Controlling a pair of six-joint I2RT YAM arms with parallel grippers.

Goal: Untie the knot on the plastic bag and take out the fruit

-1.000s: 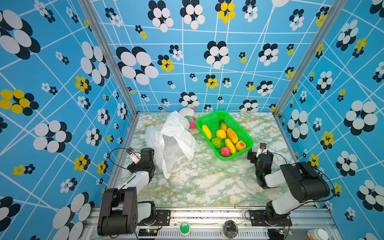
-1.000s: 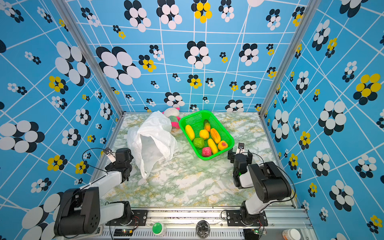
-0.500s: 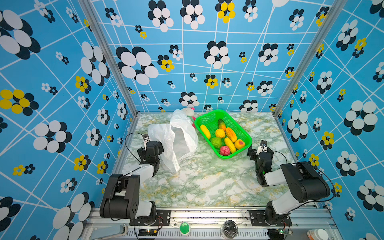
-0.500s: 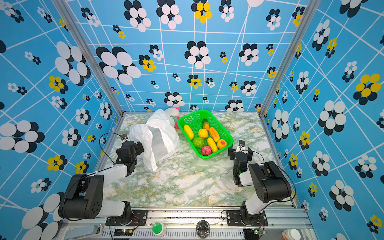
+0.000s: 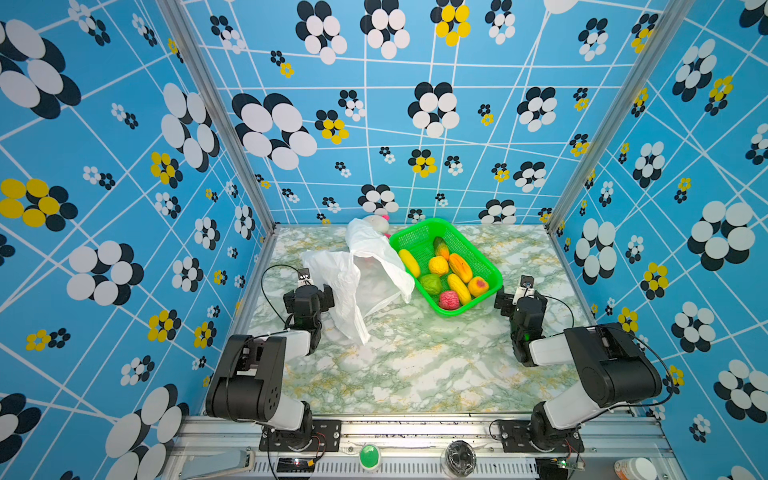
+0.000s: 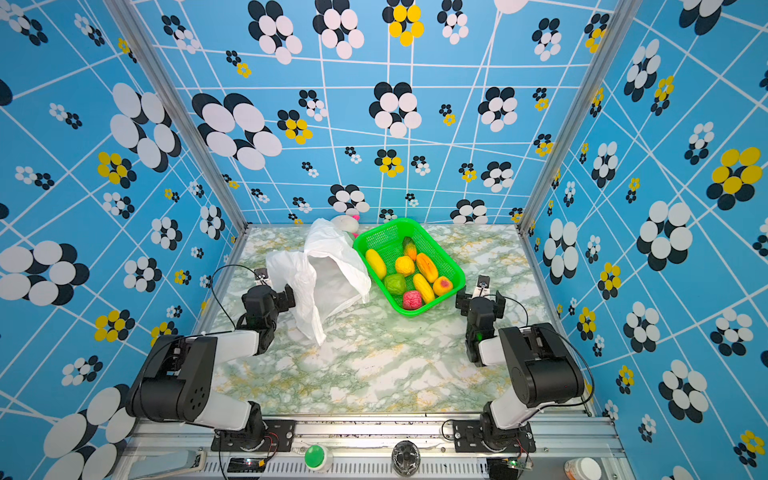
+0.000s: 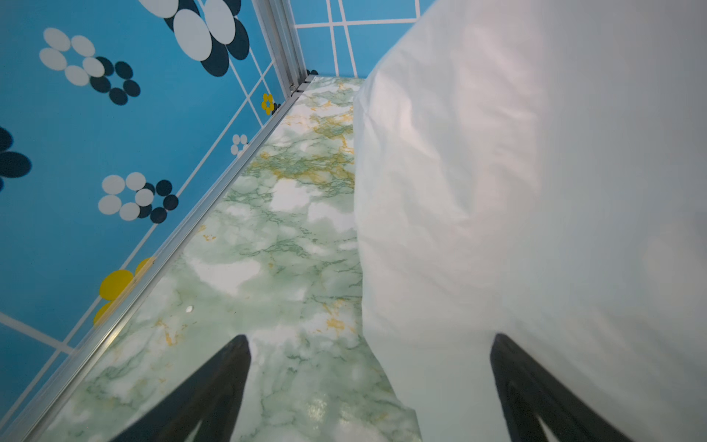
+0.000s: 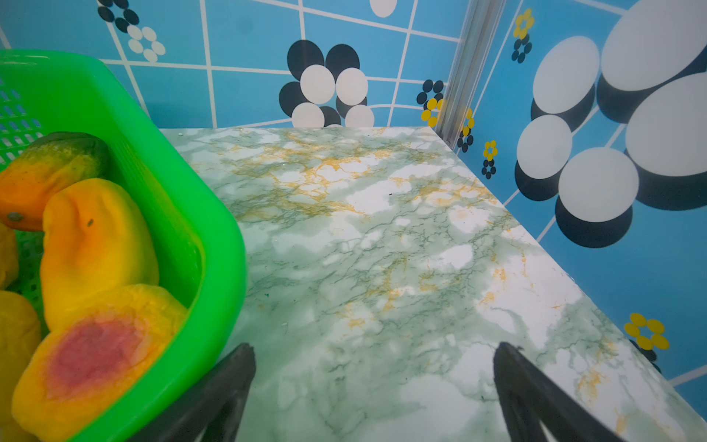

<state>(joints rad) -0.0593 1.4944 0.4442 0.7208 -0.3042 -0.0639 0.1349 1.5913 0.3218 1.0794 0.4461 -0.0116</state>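
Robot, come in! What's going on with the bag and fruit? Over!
Left gripper open beside plastic bag; right gripper open by green basket. Bag slack, no knot seen. Fruit in basket. Nothing blocking.

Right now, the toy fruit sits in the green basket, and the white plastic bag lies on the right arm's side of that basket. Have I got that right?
Not quite. The fruit does sit in the green basket, but the plastic bag lies on the left arm's side of it, close by the left gripper. Both top views show this.
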